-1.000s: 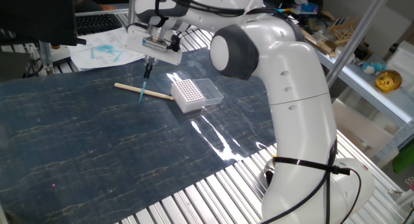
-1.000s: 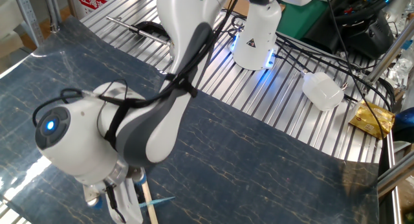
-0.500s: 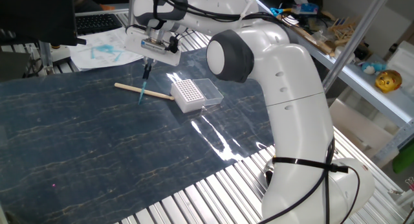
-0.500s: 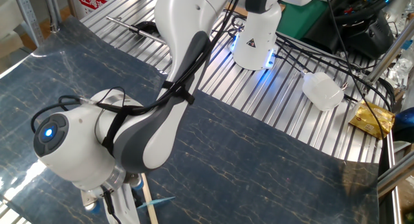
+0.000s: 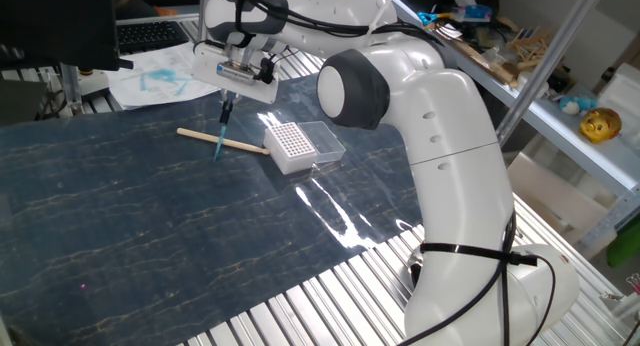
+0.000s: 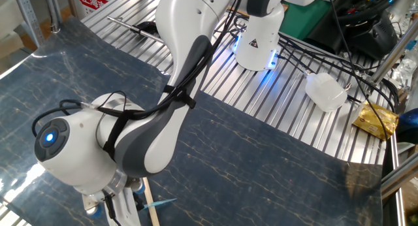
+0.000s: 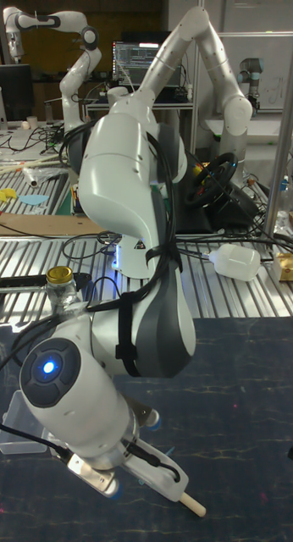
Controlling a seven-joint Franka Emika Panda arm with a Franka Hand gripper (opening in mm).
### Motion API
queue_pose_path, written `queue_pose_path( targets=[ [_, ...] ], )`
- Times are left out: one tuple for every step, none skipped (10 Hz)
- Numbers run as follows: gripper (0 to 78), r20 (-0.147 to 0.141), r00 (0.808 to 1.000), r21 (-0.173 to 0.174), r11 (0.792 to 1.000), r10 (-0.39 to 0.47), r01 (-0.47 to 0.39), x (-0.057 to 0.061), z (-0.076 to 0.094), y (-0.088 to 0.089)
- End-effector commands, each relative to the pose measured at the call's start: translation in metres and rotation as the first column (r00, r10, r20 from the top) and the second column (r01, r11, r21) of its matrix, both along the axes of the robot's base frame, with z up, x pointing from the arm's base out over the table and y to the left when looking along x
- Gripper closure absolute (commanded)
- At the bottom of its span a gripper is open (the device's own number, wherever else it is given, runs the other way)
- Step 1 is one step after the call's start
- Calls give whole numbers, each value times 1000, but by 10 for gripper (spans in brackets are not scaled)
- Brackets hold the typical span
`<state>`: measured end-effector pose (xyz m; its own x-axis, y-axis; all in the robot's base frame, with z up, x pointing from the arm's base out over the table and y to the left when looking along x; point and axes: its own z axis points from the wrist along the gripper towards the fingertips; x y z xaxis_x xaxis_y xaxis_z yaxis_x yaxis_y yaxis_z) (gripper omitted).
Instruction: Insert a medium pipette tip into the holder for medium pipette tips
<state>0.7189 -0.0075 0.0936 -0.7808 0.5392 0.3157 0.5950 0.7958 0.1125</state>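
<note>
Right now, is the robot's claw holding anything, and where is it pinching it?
The two-finger gripper pinches the slender translucent teal-blue pipette tip by its upper end; its point hangs down.

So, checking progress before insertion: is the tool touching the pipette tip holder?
Apart. One fixed view shows the tool well left of the pipette tip holder, with a strip of dark mat visible between them.

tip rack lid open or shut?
Open. In one fixed view the holder shows its hole grid bare, with the clear lid lying flat on the mat beside it, on the side away from the hand.
</note>
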Motion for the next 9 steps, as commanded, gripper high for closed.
queue_pose_path(
  targets=[
    [776,2,1000,-3,1000,6,-6,4,-1,0],
    [776,1,1000,-3,1000,5,-5,4,-1,-1],
    [1,1,1000,-3,1000,5,-5,4,-1,-1],
    [1,1,1000,-3,1000,5,-5,4,-1,-1],
    [1,1,1000,-3,1000,5,-5,4,-1,-1],
    [1,1,1000,-3,1000,5,-5,4,-1,-1],
    [1,1,1000,-3,1000,5,-5,4,-1,-1],
    [1,1,1000,-3,1000,5,-5,4,-1,-1],
    [1,1,1000,-3,1000,5,-5,4,-1,-1]
  ],
)
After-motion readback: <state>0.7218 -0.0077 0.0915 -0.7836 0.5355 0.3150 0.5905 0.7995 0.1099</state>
